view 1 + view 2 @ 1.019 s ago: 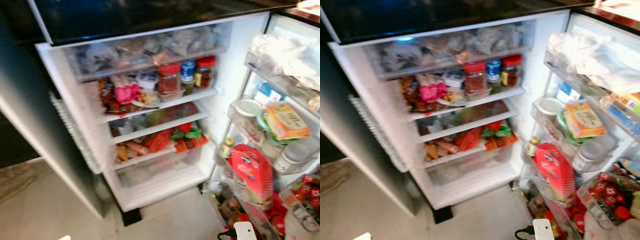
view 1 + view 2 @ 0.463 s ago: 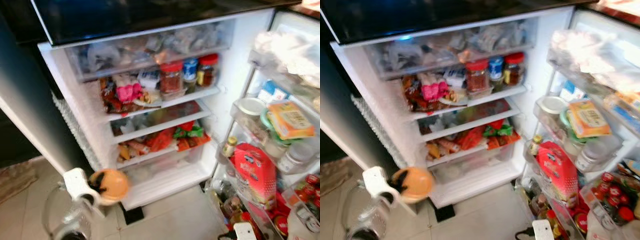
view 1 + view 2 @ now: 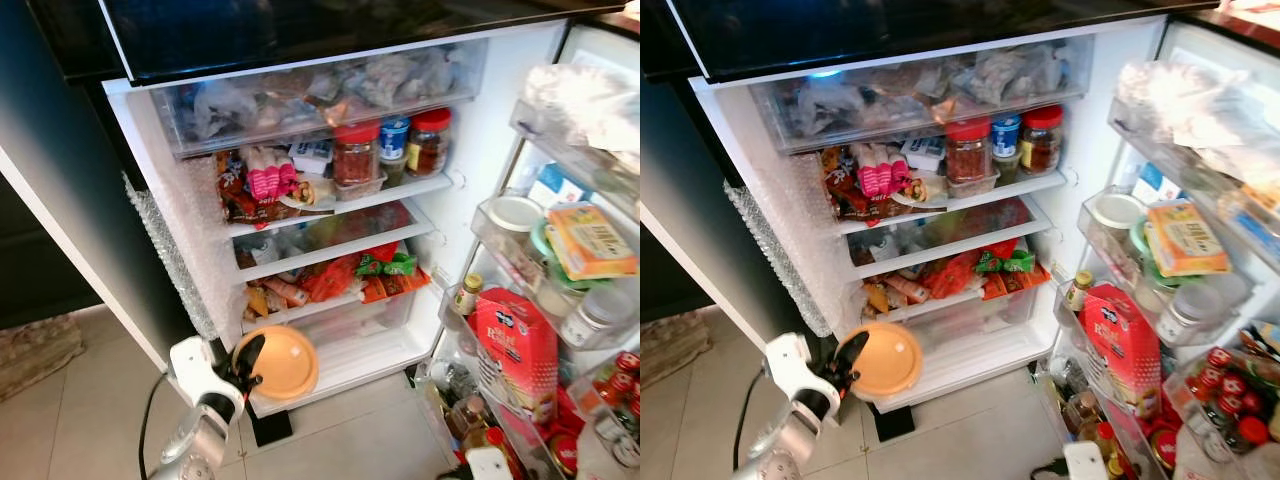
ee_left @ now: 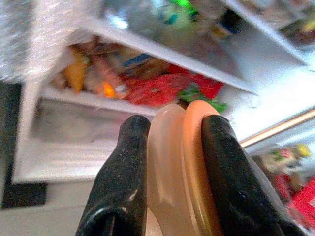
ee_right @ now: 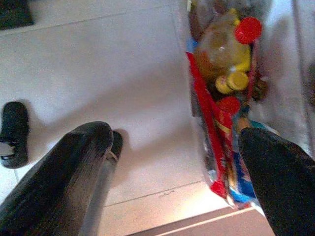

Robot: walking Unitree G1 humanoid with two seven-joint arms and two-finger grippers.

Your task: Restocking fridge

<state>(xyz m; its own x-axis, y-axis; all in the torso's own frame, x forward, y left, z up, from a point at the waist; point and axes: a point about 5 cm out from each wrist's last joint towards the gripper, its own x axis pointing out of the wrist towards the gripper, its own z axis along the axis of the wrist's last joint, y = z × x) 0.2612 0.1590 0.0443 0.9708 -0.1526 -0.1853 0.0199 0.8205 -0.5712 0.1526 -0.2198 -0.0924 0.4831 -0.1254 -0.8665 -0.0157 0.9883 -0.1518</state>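
Currently the fridge (image 3: pixel 170 240) stands open, its door swung to the right, shelves and door racks already crowded. Left gripper (image 3: pixel 245 368) is raised at the lower left, its two black fingers clamped on an orange-lidded round container (image 3: pixel 276 362), held on edge just in front of the near lip of the bottom compartment (image 3: pixel 345 340). Left wrist view confirms the clamp: one finger on either side of the container (image 4: pixel 179 167), lid and pale base pressed between them, fridge interior ahead.

Right gripper (image 5: pixel 172 162) hangs low beside the door racks, fingers spread wide and holding nothing; below it are floor tiles and the bottles (image 5: pixel 226 49) of the lowest door rack.

Stock state: top drawer (image 3: pixel 320 90) full of bags; next shelf holds red-lidded jars (image 3: pixel 357 155) and packets; a lower shelf holds red and green packets (image 3: pixel 350 275). The bottom compartment looks the least filled.

Progress, as a judgement: the container is picked and carried to the fridge, but not yet inside or released. Remaining: choose a free spot, probably the bottom compartment, insert, let go, withdraw. Whether other items await restocking cannot be told. Door closing is also left.
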